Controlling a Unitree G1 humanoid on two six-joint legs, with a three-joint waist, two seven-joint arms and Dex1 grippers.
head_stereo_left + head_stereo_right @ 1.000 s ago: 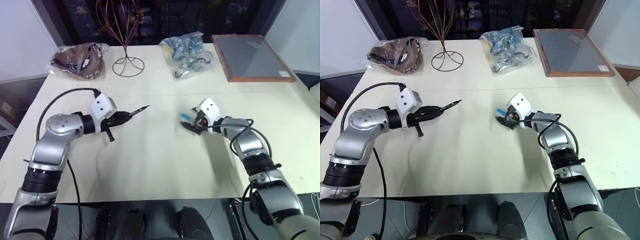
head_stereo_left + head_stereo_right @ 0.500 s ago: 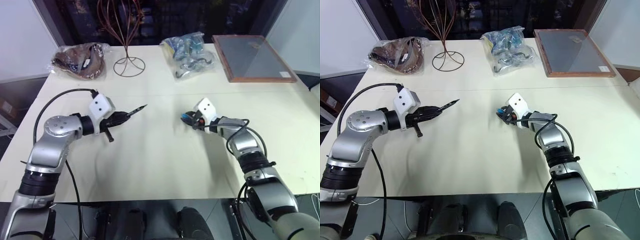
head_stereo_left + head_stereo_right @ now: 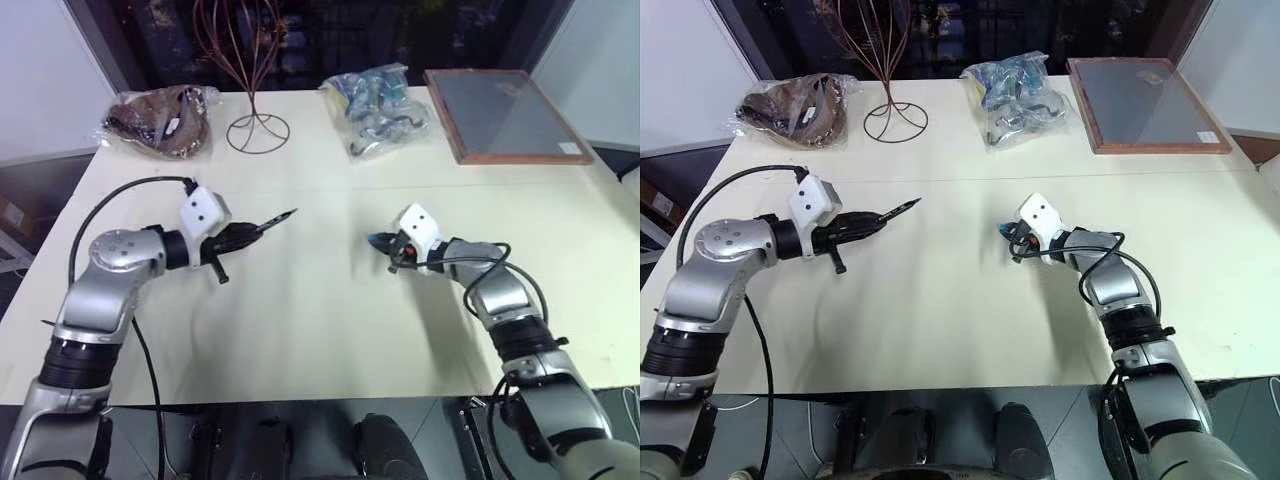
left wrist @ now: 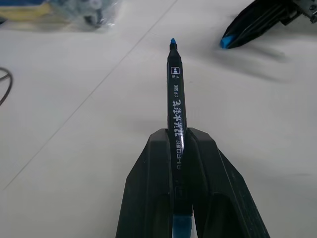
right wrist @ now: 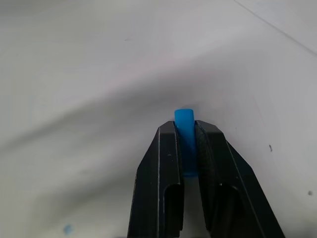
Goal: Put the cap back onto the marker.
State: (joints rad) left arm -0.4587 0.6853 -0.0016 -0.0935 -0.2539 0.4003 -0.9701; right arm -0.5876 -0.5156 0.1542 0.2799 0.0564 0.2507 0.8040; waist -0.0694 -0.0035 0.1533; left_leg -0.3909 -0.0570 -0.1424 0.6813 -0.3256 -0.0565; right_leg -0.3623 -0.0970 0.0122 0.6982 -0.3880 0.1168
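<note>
Marker point(image 4: 176, 104): black barrel, white lettering, blue tip, blue rear section.
Cap point(image 5: 185, 134): bright light blue.
Grippers, left point(image 3: 243, 233) and right point(image 3: 384, 243): black fingers, white wrist blocks, silver arms.
Table point(image 3: 320, 330): plain cream.
Wire stand point(image 3: 256, 132), upper centre: rust-brown.
Frame point(image 3: 500, 115), upper right: reddish-brown border, grey panel.
Bag point(image 3: 160, 120), upper left: clear, brown contents.

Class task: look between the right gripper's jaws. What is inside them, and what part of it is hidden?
The light-blue cap sits clamped in the right gripper; only its end pokes out. Its rear is covered.
</note>
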